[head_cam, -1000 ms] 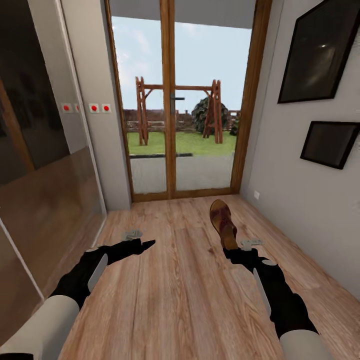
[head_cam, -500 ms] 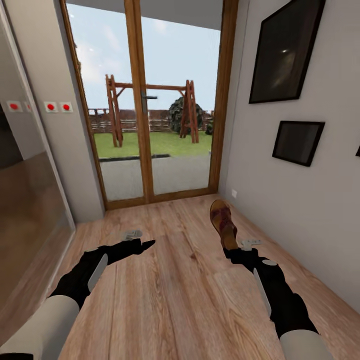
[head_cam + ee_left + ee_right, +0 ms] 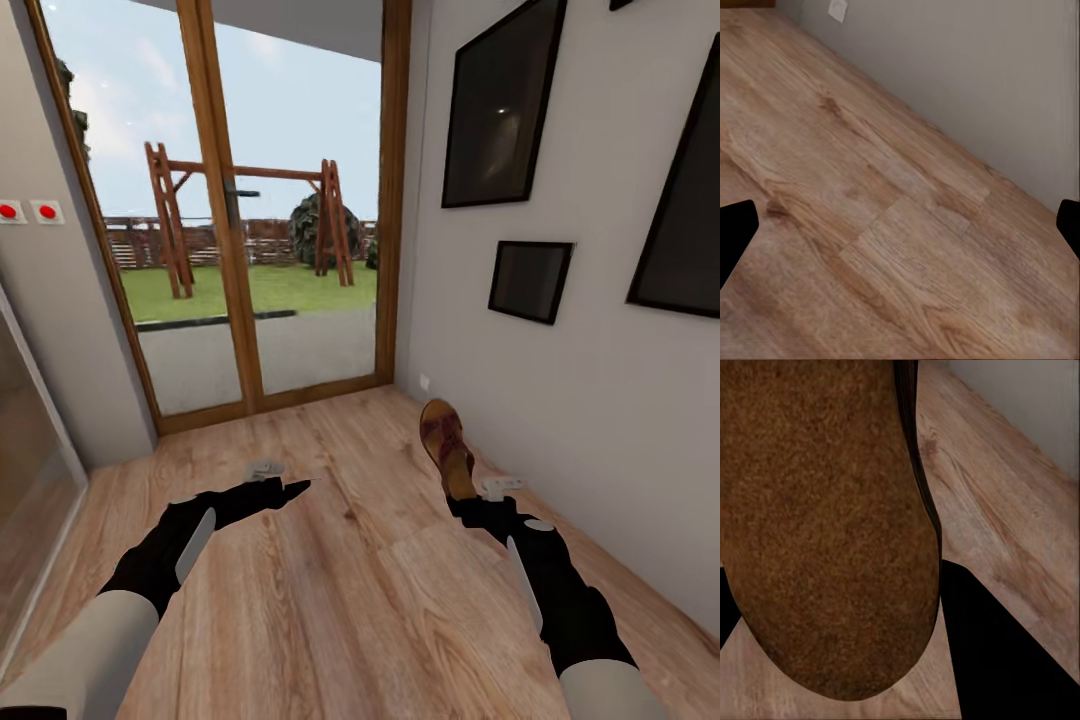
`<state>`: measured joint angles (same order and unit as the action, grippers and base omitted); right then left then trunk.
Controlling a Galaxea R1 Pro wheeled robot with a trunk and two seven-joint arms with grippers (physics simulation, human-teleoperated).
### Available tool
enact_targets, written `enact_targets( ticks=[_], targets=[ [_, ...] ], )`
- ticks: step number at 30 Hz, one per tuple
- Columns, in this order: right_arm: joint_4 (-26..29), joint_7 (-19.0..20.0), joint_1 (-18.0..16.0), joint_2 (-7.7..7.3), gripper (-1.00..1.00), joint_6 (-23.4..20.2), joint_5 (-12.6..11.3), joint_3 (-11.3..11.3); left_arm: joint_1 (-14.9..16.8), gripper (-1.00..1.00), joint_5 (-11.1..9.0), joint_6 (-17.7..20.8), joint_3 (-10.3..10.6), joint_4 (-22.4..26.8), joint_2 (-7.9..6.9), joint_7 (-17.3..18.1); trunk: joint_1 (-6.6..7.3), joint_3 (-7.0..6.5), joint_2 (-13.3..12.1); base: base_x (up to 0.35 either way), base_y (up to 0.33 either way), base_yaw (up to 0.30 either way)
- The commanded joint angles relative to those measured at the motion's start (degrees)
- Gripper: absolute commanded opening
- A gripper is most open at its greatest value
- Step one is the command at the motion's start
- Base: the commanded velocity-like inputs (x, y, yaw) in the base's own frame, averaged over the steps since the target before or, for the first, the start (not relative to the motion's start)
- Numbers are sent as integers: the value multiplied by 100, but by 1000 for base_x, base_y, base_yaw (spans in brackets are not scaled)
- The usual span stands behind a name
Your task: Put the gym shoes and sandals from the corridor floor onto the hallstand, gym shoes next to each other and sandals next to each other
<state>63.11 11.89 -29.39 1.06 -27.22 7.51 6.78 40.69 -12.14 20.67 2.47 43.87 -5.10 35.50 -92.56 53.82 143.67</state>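
The right gripper (image 3: 470,497) is clamped on one sandal's (image 3: 446,444) heel, toe toward twelve o'clock above the corridor floor (image 3: 350,580). The left gripper (image 3: 285,490) hangs spread, holding nothing. Glass door (image 3: 230,250) at eleven; framed pictures (image 3: 500,110) at one.

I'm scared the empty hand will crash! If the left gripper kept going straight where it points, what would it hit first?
Probably the corridor floor. The left gripper is open and empty, and its wrist view looks down onto bare planks, with the grey wall farther on. Depth is hard to judge.
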Motion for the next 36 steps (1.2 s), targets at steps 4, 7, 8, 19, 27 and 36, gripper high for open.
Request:
enact_targets(
  ticks=[4, 7, 8, 19, 27, 36],
  targets=[
    [2, 41, -5, 8, -100, -28, 40, 21, 1, 100, -60, 51, 17, 8, -8, -8, 1, 6, 3, 0, 0, -300],
    [0, 41, -5, 8, -100, -28, 40, 18, 1, 100, -60, 51, 17, 8, -8, -8, 1, 6, 3, 0, 0, -300],
    [0, 41, -5, 8, -100, -28, 40, 19, 1, 100, -60, 51, 17, 8, -8, -8, 1, 6, 3, 0, 0, -300],
    [-5, 41, -5, 8, -100, -28, 40, 18, 1, 100, -60, 51, 17, 8, -7, -6, 1, 6, 3, 0, 24, -300],
    [-1, 41, -5, 8, -100, -28, 40, 17, 1, 100, -60, 51, 17, 8, -5, -7, 1, 6, 3, 75, 264, -300],
    [-1, 41, -7, 8, -100, -28, 40, 20, 1, 100, -60, 51, 17, 8, -6, -8, 1, 6, 3, 143, 301, -300]
  ],
)
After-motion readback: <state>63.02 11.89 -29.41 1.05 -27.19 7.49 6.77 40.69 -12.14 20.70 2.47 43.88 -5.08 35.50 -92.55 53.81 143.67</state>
